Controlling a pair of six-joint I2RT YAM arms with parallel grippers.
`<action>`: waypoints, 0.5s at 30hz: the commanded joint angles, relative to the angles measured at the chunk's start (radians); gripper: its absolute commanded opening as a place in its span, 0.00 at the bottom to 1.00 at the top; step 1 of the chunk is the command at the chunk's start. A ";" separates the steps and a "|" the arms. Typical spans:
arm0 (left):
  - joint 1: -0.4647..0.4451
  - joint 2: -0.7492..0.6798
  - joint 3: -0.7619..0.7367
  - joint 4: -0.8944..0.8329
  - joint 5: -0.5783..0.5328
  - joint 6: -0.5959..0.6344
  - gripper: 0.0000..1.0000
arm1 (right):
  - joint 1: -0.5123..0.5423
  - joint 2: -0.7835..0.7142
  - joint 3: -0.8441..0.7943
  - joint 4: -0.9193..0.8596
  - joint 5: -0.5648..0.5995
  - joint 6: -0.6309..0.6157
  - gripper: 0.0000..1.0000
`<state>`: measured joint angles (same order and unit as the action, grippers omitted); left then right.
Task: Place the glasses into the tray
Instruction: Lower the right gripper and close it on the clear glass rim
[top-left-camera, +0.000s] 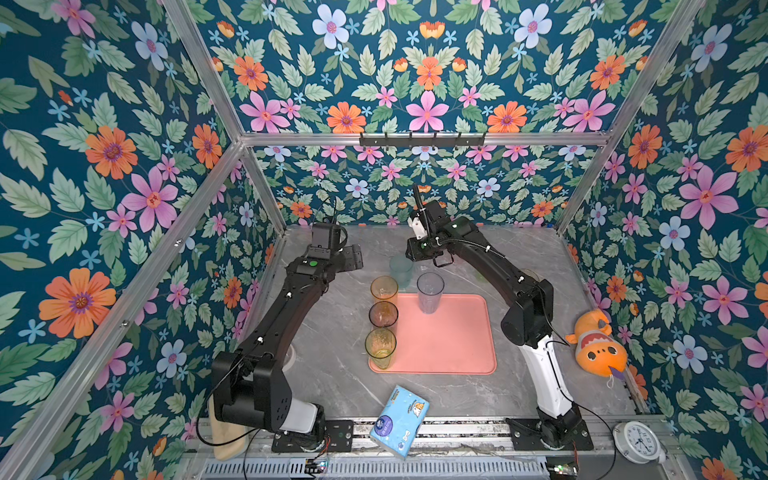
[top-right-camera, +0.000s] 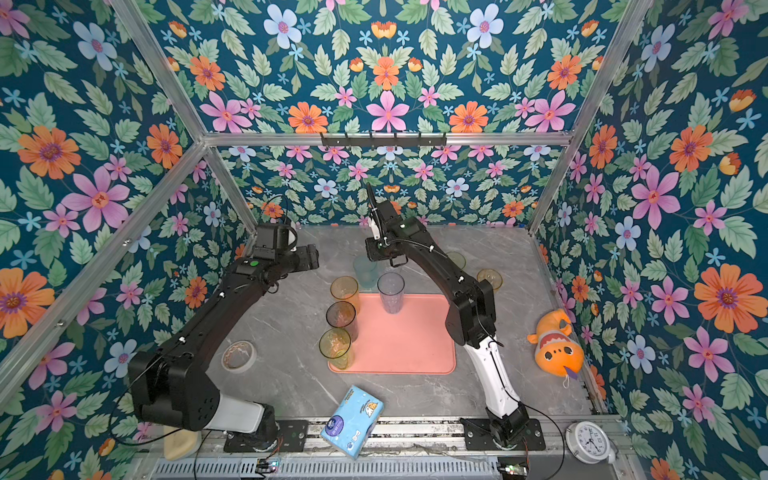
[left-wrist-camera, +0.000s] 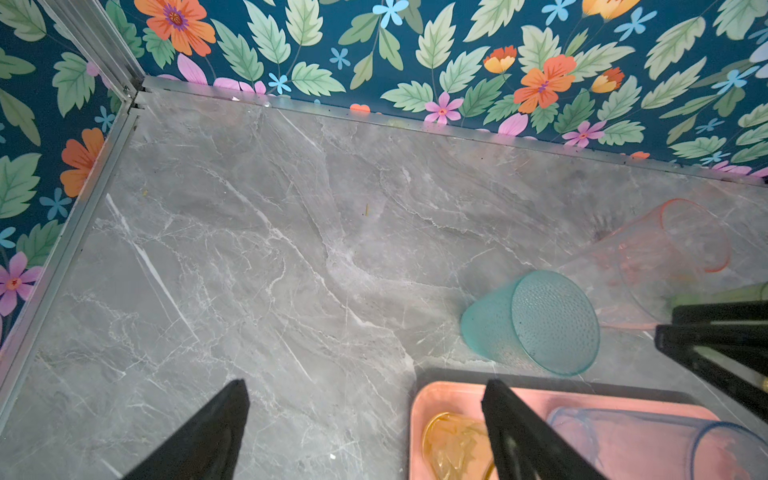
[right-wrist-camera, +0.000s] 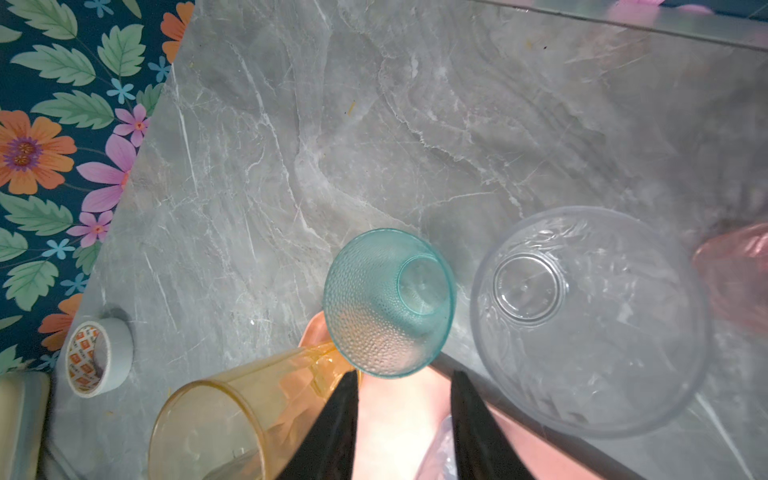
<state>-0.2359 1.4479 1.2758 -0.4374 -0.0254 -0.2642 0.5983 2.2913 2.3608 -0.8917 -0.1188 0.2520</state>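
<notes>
Right tool (right-wrist-camera: 405, 390) hangs open, empty, behind the tray (top-left-camera: 449, 340), which holds amber tumbler (top-left-camera: 384, 289), brown tumbler (top-left-camera: 383, 314), yellow tumbler (top-left-camera: 380, 347), bluish tumbler (top-left-camera: 430, 291). Just ahead on the tabletop (right-wrist-camera: 374, 124): teal tumbler (right-wrist-camera: 388, 303), clear tumbler (right-wrist-camera: 590, 324), then pink tumbler (right-wrist-camera: 744, 270). Left tool (left-wrist-camera: 365, 386) open too; I reckon over halfway.

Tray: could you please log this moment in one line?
tray: four glasses; teal glass: off tray; left tool: open; right tool: open
</notes>
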 joint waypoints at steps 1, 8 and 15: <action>0.001 -0.005 -0.006 0.009 -0.005 -0.003 0.91 | -0.006 -0.007 0.015 -0.029 0.069 -0.027 0.39; 0.002 -0.011 -0.015 0.009 -0.011 -0.003 0.91 | -0.042 -0.005 0.031 -0.054 0.124 -0.014 0.39; 0.001 -0.011 -0.019 0.007 -0.011 -0.003 0.91 | -0.074 -0.004 0.014 -0.060 0.143 0.011 0.41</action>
<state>-0.2359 1.4414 1.2587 -0.4381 -0.0284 -0.2642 0.5289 2.2913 2.3806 -0.9245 0.0082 0.2527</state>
